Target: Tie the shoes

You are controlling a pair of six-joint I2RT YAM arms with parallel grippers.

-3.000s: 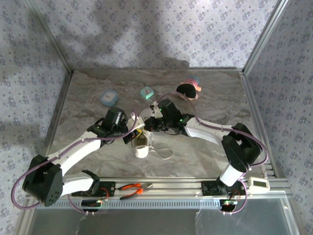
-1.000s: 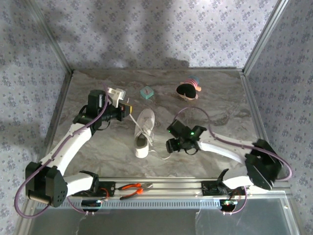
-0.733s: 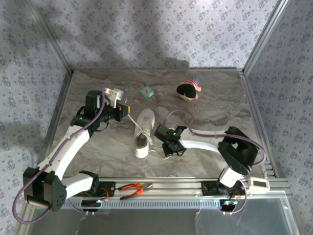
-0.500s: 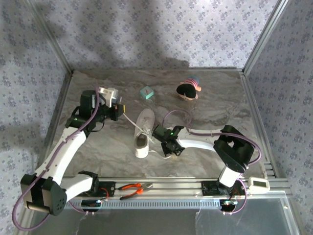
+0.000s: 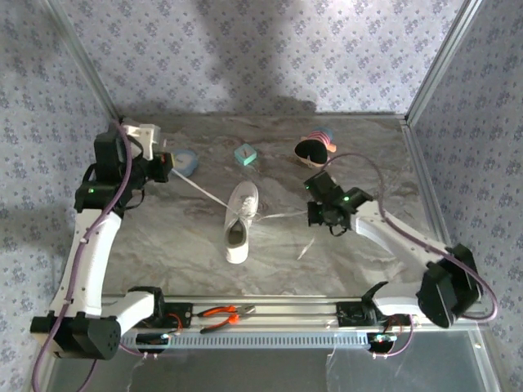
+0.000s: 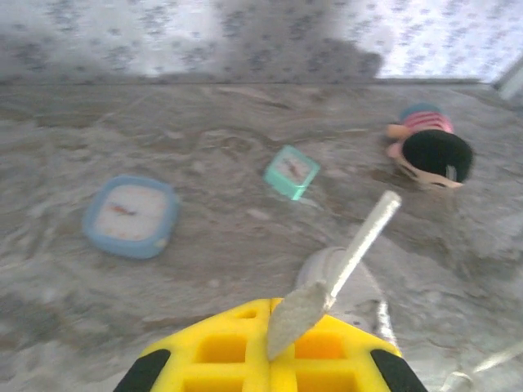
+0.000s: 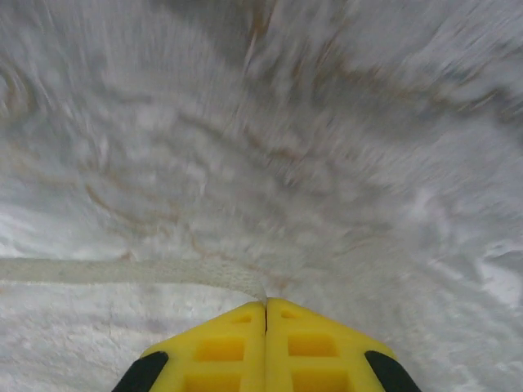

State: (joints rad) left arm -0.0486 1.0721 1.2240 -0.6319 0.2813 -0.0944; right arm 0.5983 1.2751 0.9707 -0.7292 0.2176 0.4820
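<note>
At the middle of the table (image 5: pixel 368 269), the white shoe (image 5: pixel 239 222) is seen lying w/ toe toward the far edge and heel toward the near edge. The left lace (image 5: pixel 196 189) is stretched off toward the far-left corner and is pinched in the left gripper (image 5: pixel 166 169), jaws clamped on it. In the left wrist view it is seen coming out from between the yellow pads (image 6: pixel 237 318). The right lace (image 5: pixel 282 216) is drawn out toward the right edge and is clamped by the right gripper (image 5: pixel 314 215), jaws together on it.

Step in hand, prob.: both ends are pulled apart to snug the lacing or a first cross. Whether a knot is formed over the tongue can't be told. Next, approx.: the ends are to be let go, w/ both grippers being opened, and left lying on the table.
</note>
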